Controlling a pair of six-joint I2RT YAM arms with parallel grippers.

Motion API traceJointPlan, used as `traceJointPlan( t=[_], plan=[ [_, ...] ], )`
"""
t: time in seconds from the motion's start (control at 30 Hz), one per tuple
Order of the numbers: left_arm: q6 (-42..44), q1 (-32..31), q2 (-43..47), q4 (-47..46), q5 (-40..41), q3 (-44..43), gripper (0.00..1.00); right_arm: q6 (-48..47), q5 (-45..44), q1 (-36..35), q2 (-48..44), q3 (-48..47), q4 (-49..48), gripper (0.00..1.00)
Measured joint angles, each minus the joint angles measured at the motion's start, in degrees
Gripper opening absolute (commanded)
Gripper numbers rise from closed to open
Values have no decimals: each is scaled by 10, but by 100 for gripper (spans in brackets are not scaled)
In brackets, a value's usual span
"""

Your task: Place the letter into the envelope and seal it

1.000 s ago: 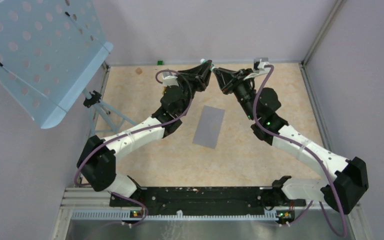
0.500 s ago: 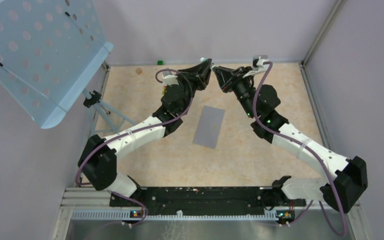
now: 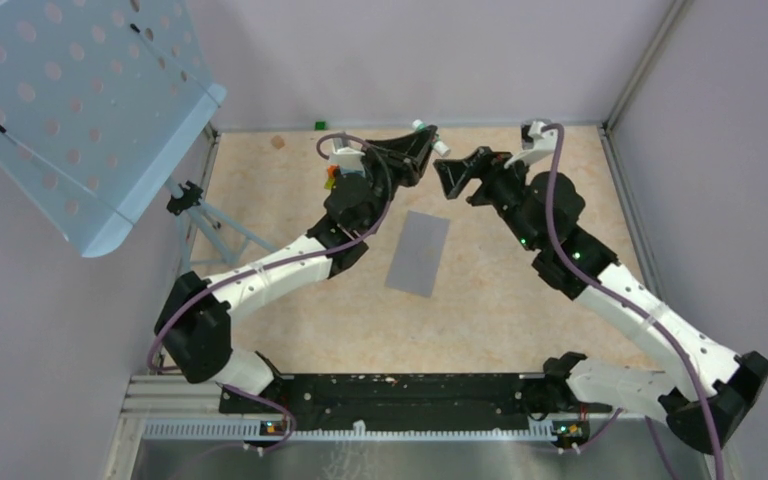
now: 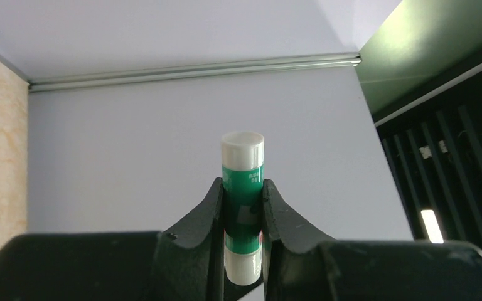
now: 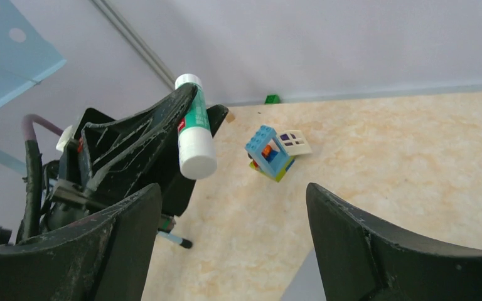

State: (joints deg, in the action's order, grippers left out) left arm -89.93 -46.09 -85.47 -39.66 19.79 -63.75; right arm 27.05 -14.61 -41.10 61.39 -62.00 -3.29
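The grey envelope lies flat on the tan floor between the two arms; one of its corners shows in the right wrist view. The letter is not in view. My left gripper is raised behind the envelope, shut on a white and green glue stick, which sticks out past both sides of the fingers. My right gripper hovers just right of the stick, open and empty.
A blue, orange and green block cluster sits on the floor behind the left gripper. A small green piece lies by the back wall. A blue perforated stand panel overhangs the left side, its legs on the floor.
My right gripper has opened and drawn back to the right, away from the glue stick. The left gripper still holds the stick and has turned slightly.
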Motion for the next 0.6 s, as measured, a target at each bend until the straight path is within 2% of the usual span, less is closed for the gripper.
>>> traceJointPlan(
  t=[0.23, 0.43, 0.6],
  plan=[
    [101, 21, 19, 81, -35, 0, 0, 17, -19, 0, -89, -9, 140, 84],
    [271, 45, 52, 202, -86, 0, 3, 24, -31, 0, -117, -21, 231, 85],
    [409, 48, 66, 330, -119, -2, 3, 28, -24, 1, -96, -33, 288, 85]
  ],
)
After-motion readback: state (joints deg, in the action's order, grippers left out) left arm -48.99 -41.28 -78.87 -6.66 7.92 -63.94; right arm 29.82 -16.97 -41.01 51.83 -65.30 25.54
